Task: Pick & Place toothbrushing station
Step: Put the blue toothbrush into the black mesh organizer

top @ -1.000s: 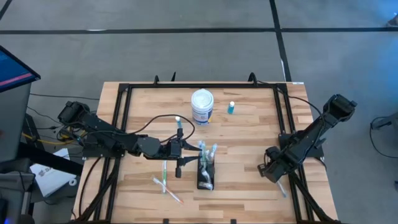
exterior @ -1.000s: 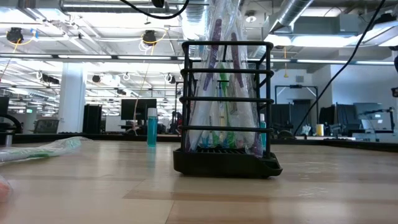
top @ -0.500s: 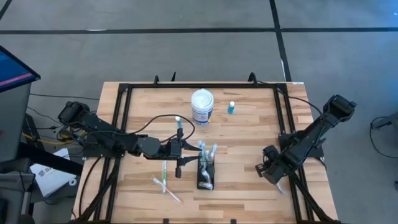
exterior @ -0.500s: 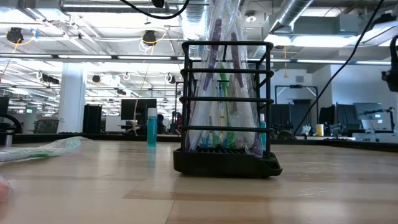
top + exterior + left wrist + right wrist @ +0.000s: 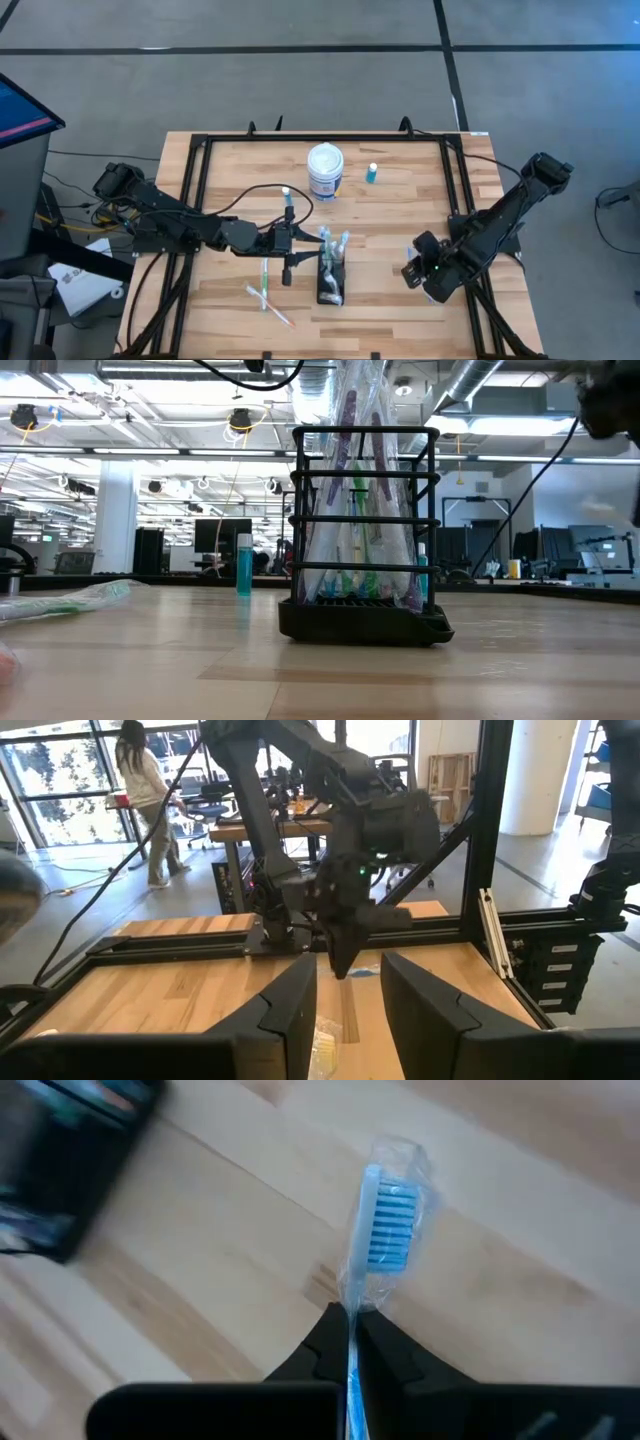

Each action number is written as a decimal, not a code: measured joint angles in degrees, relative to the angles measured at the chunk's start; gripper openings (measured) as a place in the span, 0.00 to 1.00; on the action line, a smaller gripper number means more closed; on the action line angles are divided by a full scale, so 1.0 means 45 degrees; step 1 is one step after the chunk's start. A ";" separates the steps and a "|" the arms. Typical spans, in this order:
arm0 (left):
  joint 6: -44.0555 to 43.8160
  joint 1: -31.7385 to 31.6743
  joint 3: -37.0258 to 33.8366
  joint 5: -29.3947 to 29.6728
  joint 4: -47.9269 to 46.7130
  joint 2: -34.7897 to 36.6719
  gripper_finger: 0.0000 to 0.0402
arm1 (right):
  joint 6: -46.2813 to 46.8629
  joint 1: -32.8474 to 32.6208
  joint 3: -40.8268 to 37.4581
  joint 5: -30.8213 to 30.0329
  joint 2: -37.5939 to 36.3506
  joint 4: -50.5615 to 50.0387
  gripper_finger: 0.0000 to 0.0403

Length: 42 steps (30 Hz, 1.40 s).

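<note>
Over the last second the right gripper (image 5: 418,272) moved left toward the black holder (image 5: 331,272) mid-table, its fingers clamped on a wrapped toothbrush (image 5: 378,1230). Left gripper (image 5: 288,250) waited open beside it.

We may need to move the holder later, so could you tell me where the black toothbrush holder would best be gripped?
Probably by the top rail of the black toothbrush holder, at one short end, coming straight down. It stands upright on the table; wrapped toothbrushes fill its middle and poke above the rim. The left tool hovers beside it; the right tool holds a wrapped blue toothbrush.
</note>
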<state>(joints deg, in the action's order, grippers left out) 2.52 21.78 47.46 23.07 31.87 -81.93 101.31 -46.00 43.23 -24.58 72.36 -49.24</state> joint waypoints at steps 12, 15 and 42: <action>0.0000 0.0000 0.0000 0.0000 0.0002 0.0000 0.27 | -0.4171 0.0253 0.1055 -0.3384 -0.0009 0.1927 0.00; -0.0002 0.0004 0.0000 0.0000 0.0002 0.0000 0.27 | -0.5695 0.0563 0.1086 -0.3720 -0.0010 0.2841 0.00; 0.0000 0.0000 0.0000 0.0000 0.0002 0.0000 0.27 | -1.7511 0.1656 0.0944 -0.4193 0.0158 1.1985 0.00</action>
<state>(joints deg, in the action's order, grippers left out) 2.52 21.78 47.46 23.07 31.88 -81.93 22.51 -38.54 47.48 -43.45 73.07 4.69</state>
